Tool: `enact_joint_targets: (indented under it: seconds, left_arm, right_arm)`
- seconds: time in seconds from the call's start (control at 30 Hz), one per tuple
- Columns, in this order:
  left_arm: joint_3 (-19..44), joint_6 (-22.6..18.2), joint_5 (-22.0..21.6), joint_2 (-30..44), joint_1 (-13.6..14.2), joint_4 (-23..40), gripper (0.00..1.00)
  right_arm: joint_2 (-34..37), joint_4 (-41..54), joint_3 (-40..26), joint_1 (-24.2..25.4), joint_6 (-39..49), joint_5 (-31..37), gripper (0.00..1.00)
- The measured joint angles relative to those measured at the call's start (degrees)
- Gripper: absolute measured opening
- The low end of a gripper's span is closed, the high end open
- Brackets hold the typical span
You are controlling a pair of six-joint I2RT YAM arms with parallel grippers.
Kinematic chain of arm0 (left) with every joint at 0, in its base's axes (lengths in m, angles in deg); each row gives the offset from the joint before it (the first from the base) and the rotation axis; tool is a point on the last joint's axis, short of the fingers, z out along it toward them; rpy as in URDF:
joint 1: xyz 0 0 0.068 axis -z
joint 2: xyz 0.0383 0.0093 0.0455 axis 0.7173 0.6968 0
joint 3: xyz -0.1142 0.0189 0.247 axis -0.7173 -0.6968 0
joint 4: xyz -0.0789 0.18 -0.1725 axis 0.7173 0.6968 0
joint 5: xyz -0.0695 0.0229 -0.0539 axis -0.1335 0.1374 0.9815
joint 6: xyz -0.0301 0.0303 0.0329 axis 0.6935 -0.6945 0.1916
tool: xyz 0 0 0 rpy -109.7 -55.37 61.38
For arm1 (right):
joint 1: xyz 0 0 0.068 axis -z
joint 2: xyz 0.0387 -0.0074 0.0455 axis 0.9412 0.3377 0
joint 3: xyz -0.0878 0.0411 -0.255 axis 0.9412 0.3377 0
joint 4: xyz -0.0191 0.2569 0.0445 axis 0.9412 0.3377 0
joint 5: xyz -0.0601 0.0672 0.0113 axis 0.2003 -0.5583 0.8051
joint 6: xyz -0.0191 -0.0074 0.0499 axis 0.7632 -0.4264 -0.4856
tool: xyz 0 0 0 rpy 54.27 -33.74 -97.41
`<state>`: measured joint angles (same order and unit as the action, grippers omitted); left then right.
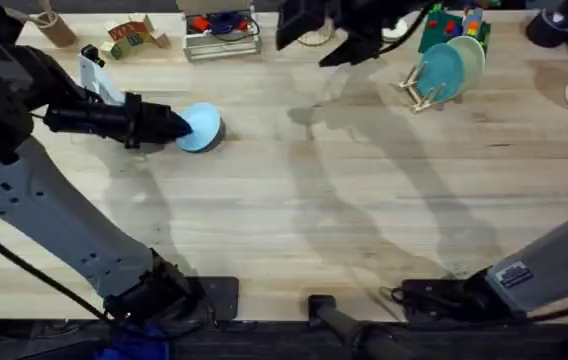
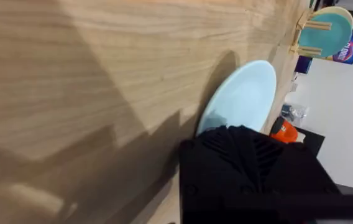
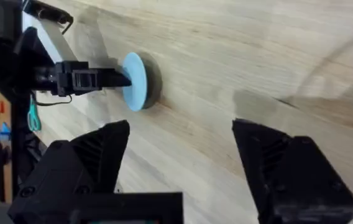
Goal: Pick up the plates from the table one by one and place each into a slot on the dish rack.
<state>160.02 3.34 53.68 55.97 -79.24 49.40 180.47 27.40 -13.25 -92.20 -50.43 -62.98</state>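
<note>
We are looking down on the pale wood-plank desk (image 1: 364, 220), taking the dish rack (image 1: 422, 92) at its far right as our landmark. The rack is a small light-wood frame of slats and pegs, and it is carrying two plates on edge: a teal plate (image 1: 444, 70) in front and a pale cream plate (image 1: 471, 52) just behind it, the two overlapping so that only a crescent of the cream one is showing.

Well to the left of the rack, across a good third of the desk's width, we are seeing the light blue plate (image 1: 202, 127). It is small, round and flat, with a smooth matt face. In the right wrist view it (image 3: 135, 81) is standing tilted up on its edge, its lower rim against the desk and a dark shadow falling behind it. The left claw (image 1: 179, 126) is closed on the rim of this plate from the side farther from the rack, its black fingers pinching the edge; in the left wrist view the plate (image 2: 242, 96) is rising out from between the fingers, with the rack (image 2: 307, 37) and its two plates far beyond.

The right claw (image 3: 183, 149) is hanging above the desk with its two black fingers (image 3: 99, 155) spread wide apart and nothing between them. In the overhead view it (image 1: 339, 48) is hovering left of the rack, apart from it.
</note>
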Motion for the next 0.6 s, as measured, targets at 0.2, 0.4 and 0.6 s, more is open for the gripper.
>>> enact_joint_targets:
  seconds: [0.2, 0.4, 0.6]
  left_arm:
    - [0.0, 0.0, 0.0, 0.0, 0.0, 0.0, 0.041]
    - [0.0, 0.0, 0.0, 0.0, 0.0, 0.0, 0.041]
    - [0.0, 0.0, 0.0, 0.0, 0.0, 0.0, 0.041]
  right_arm:
    - [4.0, -4.1, 0.0, -3.2, -1.9, 0.0, 0.994]
    - [7.1, -8.0, 0.0, -5.8, -3.0, 0.0, 0.994]
    - [8.8, -11.5, 0.0, -7.4, -3.8, 0.0, 0.993]
